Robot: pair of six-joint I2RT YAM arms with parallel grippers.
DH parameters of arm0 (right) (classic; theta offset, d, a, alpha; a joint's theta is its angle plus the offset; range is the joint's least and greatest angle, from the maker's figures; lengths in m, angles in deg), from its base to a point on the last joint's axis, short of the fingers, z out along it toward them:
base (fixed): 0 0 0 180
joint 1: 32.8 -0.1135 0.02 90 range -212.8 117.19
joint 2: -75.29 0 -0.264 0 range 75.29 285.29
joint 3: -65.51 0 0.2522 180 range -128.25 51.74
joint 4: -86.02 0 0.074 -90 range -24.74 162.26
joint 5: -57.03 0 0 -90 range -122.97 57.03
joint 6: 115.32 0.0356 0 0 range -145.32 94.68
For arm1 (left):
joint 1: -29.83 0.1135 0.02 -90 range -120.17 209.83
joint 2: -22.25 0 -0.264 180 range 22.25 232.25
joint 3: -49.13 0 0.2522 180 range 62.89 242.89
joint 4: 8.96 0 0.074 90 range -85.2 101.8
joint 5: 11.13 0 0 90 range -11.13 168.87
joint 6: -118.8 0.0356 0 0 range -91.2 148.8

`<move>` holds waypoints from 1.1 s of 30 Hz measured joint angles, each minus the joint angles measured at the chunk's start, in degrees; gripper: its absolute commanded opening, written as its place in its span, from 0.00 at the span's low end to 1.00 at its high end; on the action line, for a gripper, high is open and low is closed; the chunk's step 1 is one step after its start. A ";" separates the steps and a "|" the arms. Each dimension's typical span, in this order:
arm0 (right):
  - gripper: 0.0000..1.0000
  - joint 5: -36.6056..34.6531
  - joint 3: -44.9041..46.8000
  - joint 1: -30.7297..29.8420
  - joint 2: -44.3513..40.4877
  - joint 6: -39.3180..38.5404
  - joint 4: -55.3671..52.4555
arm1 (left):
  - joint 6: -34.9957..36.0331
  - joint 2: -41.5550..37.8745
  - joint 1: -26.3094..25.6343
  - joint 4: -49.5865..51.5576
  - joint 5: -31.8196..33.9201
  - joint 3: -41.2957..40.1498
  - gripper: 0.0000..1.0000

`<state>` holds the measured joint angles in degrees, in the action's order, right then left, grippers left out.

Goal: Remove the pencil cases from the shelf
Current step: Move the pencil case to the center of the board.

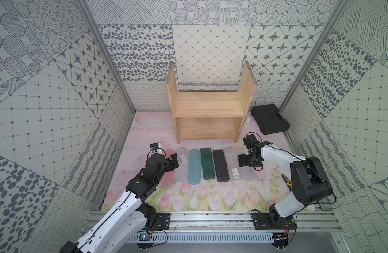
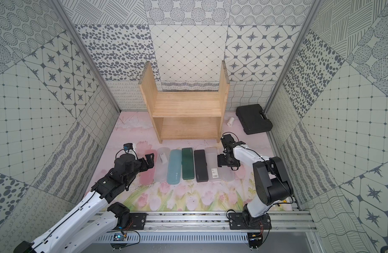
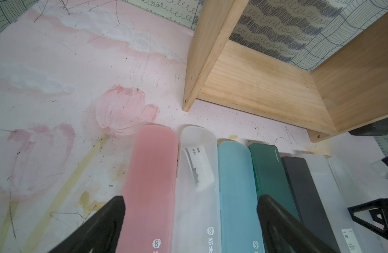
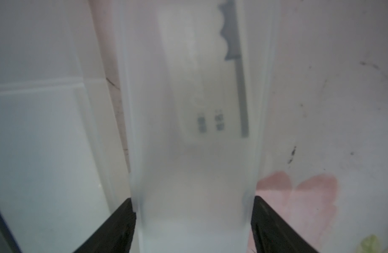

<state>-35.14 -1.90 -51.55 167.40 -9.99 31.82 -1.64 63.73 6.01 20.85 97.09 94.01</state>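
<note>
The light-wood shelf (image 1: 208,114) stands at the back with both tiers bare. Several pencil cases lie side by side on the mat before it: pink (image 1: 167,175), frosted clear (image 1: 181,173), light blue (image 1: 194,167), dark green (image 1: 207,164), black (image 1: 220,165), a labelled frosted one (image 1: 232,164) and a last frosted one (image 1: 249,174). My left gripper (image 3: 192,200) hovers open above the pink (image 3: 153,175) and clear (image 3: 197,197) cases. My right gripper (image 4: 193,203) is shut on the rightmost frosted case (image 4: 193,153), a finger pressed to each long side.
A black moulded toolbox (image 1: 270,119) lies at the back right, with a small white cylinder (image 1: 247,121) beside the shelf. Yellow-handled pliers (image 1: 286,180) lie under the right arm. The arms' metal rail (image 1: 210,219) runs along the front edge.
</note>
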 measured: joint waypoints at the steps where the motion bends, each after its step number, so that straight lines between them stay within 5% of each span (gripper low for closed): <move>1: 0.81 0.09 -0.11 -0.63 0.09 -0.28 -0.02 | -0.02 0.11 0.20 0.00 -0.04 0.00 0.99; 17: 0.82 0.48 -0.24 -5.05 0.17 0.98 -0.28 | -0.92 1.09 2.64 0.02 -2.14 -0.09 0.99; 24: 0.92 -0.63 -0.24 -5.31 -0.07 2.58 -1.09 | -1.05 1.09 2.89 0.02 -2.16 -0.11 0.99; 33: 0.96 -1.14 -0.22 -5.07 -9.70 3.80 -2.21 | -1.07 1.25 3.10 0.00 -2.08 -0.11 0.99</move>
<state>-36.28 -2.12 -56.62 157.70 -6.19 29.61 -2.71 64.97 9.12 20.85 95.01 93.90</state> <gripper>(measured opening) 0.941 0.993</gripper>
